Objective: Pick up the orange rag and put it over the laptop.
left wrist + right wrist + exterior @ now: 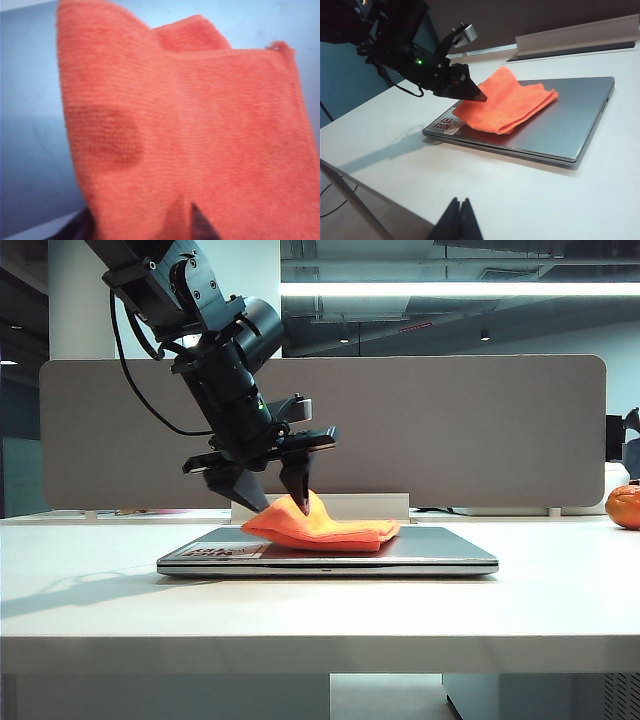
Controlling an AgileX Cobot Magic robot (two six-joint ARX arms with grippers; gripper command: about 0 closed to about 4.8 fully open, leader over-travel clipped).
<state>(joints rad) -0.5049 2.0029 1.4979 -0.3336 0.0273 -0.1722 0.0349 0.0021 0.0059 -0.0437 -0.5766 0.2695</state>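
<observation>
Exterior view: your orange rag (325,527) lies folded on the closed laptop (440,552), toward the lid's left half, one corner peaked upward. Its weave is fine and ribbed, with a darker patch visible in the left wrist view (112,142); its layered edges stack unevenly. The laptop lid is silver-grey, with a white-and-red sticker (447,122) at the corner nearest the left arm. Your left gripper (275,490) hangs over the raised corner, fingers spread apart, one tip touching the cloth. Your right gripper (459,220) sits higher and well apart, fingers pressed together. An orange round object (624,506) rests on the table (320,610) at far right.
</observation>
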